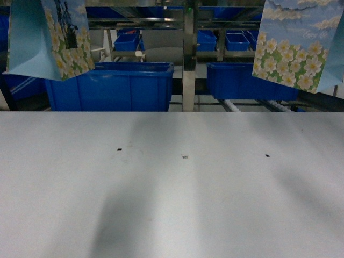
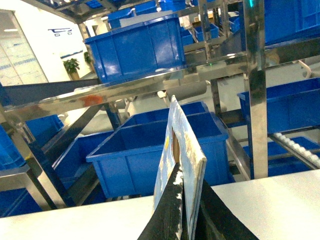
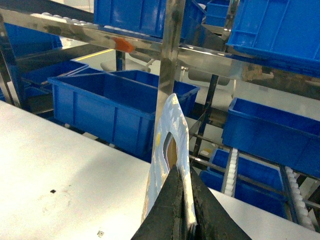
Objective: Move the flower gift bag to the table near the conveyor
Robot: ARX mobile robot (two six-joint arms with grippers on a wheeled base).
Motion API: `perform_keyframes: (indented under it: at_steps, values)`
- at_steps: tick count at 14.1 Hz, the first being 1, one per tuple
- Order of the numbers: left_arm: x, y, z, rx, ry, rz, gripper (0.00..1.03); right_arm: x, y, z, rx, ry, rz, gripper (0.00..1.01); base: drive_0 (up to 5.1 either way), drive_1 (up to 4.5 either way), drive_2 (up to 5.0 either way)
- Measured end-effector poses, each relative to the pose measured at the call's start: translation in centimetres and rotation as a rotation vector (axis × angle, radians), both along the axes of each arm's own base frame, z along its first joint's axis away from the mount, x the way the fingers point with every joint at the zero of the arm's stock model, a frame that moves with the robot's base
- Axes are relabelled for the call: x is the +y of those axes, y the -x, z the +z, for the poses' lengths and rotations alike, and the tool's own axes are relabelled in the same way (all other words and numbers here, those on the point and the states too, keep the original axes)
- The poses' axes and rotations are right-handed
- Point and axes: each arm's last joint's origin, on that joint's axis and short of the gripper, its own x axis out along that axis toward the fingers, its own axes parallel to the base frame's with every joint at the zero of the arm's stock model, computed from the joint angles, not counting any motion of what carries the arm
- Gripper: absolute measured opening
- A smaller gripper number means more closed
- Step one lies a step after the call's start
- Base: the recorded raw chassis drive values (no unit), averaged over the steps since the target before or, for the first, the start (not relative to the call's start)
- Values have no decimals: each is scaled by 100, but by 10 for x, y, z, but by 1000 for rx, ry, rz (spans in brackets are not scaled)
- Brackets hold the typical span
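Each gripper, left [image 2: 182, 220] and right [image 3: 186, 215], is clamped on a hanging flower bag's top edge [image 2: 181, 150] [image 3: 170, 145]. Released this high above the table [image 1: 172, 188], either bag could topple or slide toward the blue bins [image 1: 110, 86].

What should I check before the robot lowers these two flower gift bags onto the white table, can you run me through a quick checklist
1. Left gripper shut on the top edge of the left gift bag: ok.
2. Right gripper shut on the right gift bag: ok.
3. Both bags hanging clear above the table: ok in the head view.
4. Landing area free of objects: ok, only three tiny dark specks on the white top.
5. Bags kept short of the conveyor and its blue bins: cannot tell; depth is unclear from these views.
6. Bag bottoms level for standing upright: cannot tell; the left bag hangs tilted.
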Motion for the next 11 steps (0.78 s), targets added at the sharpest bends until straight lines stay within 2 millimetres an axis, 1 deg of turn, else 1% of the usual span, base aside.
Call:
perform_keyframes:
  at_steps: [3,7,9,11]
  values:
    - [-3,1,0,-1,0,-16,2,-3,0,0,-2,0,-9,2,-488,248,248]
    - [0,0,0,-1,1,0,2,0,0,1,-5,-1,0,2,0,0,0]
    - [-2,1,0,0,0,-8,2,0,0,1,-6,0,0,2,0,0,0]
    - [-5,2,0,-3,0,-27,2,-5,0,0,0,0,-21,2,0,0,0]
